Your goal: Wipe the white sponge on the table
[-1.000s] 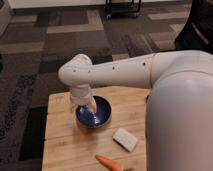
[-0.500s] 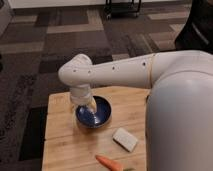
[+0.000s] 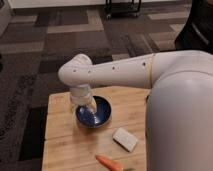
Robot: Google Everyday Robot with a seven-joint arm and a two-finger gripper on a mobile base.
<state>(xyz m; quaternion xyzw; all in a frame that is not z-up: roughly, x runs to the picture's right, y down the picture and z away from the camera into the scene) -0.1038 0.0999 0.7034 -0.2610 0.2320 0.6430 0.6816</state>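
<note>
as the view looks down over the table point(image 3: 60, 145), closest in at the bottom edge lies one orange carrot point(image 3: 107, 162), partly cut off by the frame, with a bit of green just right of it. just beyond, one white sponge point(image 3: 125, 139), and only one: a small pale rectangular block with rounded corners, soft-looking, lying flat on the light wooden planks, turned at a slant, apart from the carrot and apart from the bowl, and well clear of the gripper. next out, one dark blue bowl point(image 3: 95, 113), round and upright, sitting up and to the left of the sponge near the middle of the tabletop. over the bowl's left half hangs the one gripper point(image 3: 88, 106), pointing down from a thick white wrist, well above the rim; whether it is wide or narrow, i cannot tell. the white arm point(image 3: 117, 72) runs off right into the robot's bulky body. beyond the table, grey patterned carpet point(image 3: 60, 35), and farthest off one dark cart-like frame point(image 3: 122, 6).
</note>
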